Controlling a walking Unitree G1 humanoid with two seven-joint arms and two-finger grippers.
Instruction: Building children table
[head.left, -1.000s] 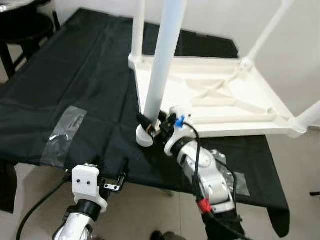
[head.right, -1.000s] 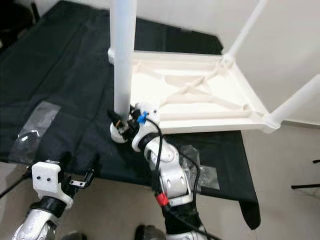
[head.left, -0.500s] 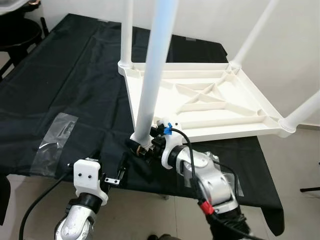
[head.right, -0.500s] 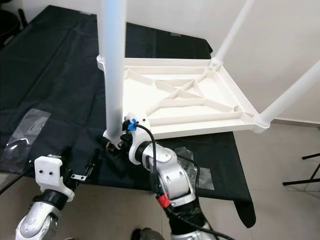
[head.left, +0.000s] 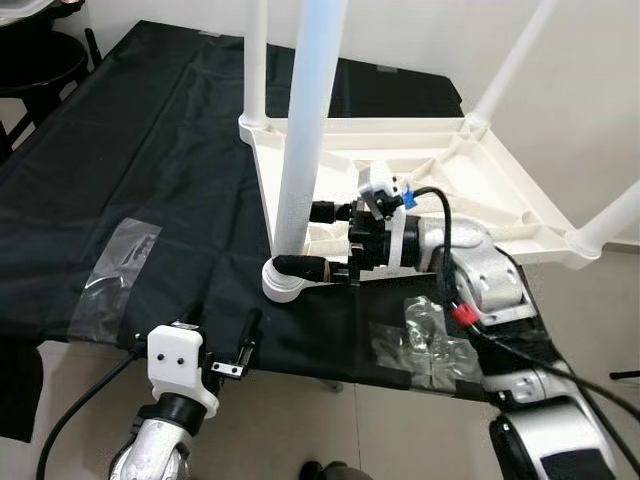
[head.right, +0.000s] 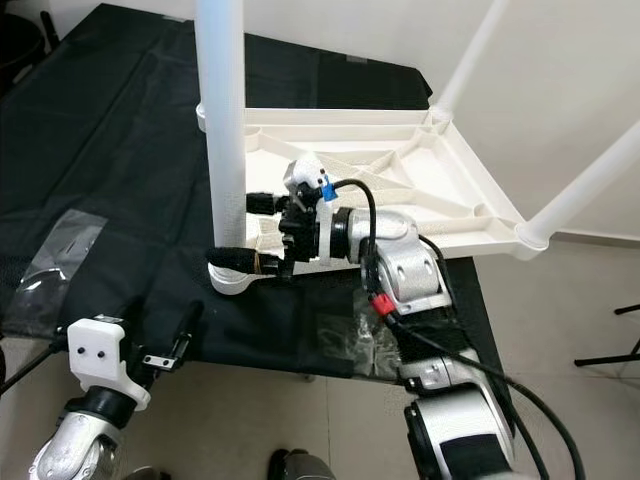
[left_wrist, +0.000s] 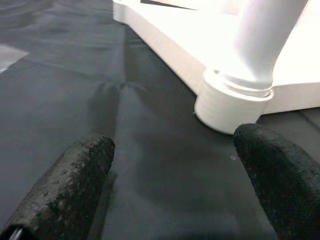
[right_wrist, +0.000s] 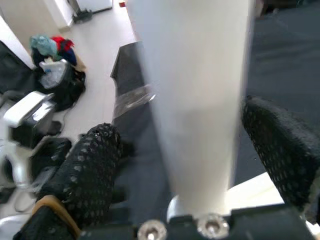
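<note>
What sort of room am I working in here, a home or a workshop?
Probably a lived-in home room used as a makeshift work area: a black cloth taped over a low surface, tiled floor, plain white walls, and bags and clothes piled on the floor.

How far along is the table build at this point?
Done: the white tabletop lies upside down on the black cloth with four legs standing in its corners. In hand: the right gripper straddles the near leg just above its socket, fingers open. The left gripper hovers open nearby. Left: whether that leg is fully tightened cannot be told; the table is not yet turned upright.
</note>
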